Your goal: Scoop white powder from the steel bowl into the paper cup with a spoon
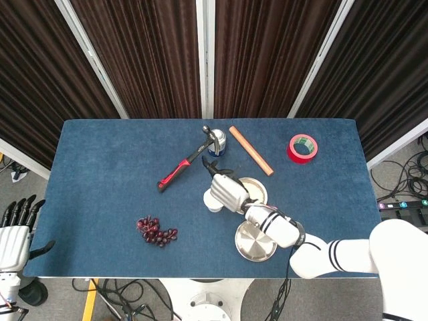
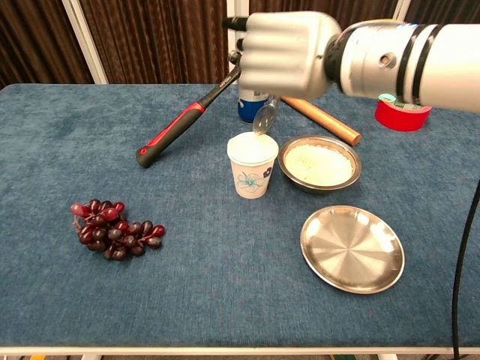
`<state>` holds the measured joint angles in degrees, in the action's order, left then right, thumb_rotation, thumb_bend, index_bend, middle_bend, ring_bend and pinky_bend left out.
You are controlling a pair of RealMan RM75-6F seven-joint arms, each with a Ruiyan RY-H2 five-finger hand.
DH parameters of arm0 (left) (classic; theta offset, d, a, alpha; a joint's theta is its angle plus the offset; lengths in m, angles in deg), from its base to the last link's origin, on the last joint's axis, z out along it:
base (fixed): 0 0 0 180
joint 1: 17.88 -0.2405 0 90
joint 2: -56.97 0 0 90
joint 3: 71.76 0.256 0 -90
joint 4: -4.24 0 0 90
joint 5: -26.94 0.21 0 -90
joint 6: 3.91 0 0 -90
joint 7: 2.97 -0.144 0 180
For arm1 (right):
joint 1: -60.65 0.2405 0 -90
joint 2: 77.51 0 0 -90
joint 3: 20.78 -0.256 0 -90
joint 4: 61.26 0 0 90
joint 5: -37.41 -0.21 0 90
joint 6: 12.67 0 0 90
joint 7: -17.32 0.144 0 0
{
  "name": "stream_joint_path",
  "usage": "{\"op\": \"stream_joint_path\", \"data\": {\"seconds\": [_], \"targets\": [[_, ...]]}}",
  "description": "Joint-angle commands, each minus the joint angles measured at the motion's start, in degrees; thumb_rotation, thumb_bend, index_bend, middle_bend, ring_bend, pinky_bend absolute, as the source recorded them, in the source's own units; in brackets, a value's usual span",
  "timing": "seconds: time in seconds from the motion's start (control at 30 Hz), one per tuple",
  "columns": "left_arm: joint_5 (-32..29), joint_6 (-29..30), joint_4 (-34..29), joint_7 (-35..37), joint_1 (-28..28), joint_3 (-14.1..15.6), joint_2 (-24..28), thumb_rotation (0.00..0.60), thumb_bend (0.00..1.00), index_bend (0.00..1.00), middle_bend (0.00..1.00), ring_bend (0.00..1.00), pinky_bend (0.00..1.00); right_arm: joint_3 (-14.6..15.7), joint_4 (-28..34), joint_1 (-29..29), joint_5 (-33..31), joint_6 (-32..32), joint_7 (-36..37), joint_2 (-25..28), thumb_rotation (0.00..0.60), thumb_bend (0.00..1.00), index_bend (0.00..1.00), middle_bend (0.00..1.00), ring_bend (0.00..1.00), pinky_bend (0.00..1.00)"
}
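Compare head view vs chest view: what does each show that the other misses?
Head view only: the left hand idle off the table's left edge, fingers apart, plus the floor cables and the whole table outline.

Chest view only: the spoon bowl just above the paper cup, the cup's flower print, and the white powder inside the steel bowl.

Both: the right hand gripping the spoon over the cup, the hammer, grapes, empty steel plate, red tape roll, wooden stick and blue can.
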<state>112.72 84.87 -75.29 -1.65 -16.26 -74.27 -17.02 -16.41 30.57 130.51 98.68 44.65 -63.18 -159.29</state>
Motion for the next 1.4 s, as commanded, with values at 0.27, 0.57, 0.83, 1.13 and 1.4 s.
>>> {"op": "stream_joint_path", "data": {"seconds": [0.27,0.57,0.83,1.13,1.4], "targets": [[0.51,0.15,-1.0,-1.16,0.35,-0.1,0.45,0.6,0.07,0.18,0.15,0.04,0.05,1.79,3.59,-14.59,10.47,9.55,30.16,6.33,0.6,0.33,0.64,0.57,0.26,0.0],[1.09,0.47,-3.66,-3.35,0.68,-0.21,1.69,0.6,0.07,0.18,0.15,0.04,0.05,7.34,1.1,-24.68,20.15,11.81,52.02,7.13,0.6,0.33,0.64,0.57,0.26,0.0],[1.25,0.85,-5.56,-4.75,0.49,-0.04,2.39,0.6,0.07,0.18,0.15,0.04,0.05,9.78,-7.22,-30.47,26.27,10.79,62.89,0.62,0.6,0.33,0.63,0.57,0.25,0.0],[1.08,0.87,-5.1,-4.29,0.24,0.16,2.1,0.6,0.07,0.18,0.15,0.04,0.05,8.47,-16.37,-34.2,29.73,10.42,64.93,-7.17,0.6,0.33,0.59,0.54,0.22,0.0],[1.03,1.09,-4.0,-3.18,-0.09,0.37,1.63,0.6,0.07,0.18,0.15,0.04,0.05,7.48,-16.71,-36.15,30.65,9.49,62.37,-8.11,0.6,0.33,0.34,0.38,0.12,0.0]]}}
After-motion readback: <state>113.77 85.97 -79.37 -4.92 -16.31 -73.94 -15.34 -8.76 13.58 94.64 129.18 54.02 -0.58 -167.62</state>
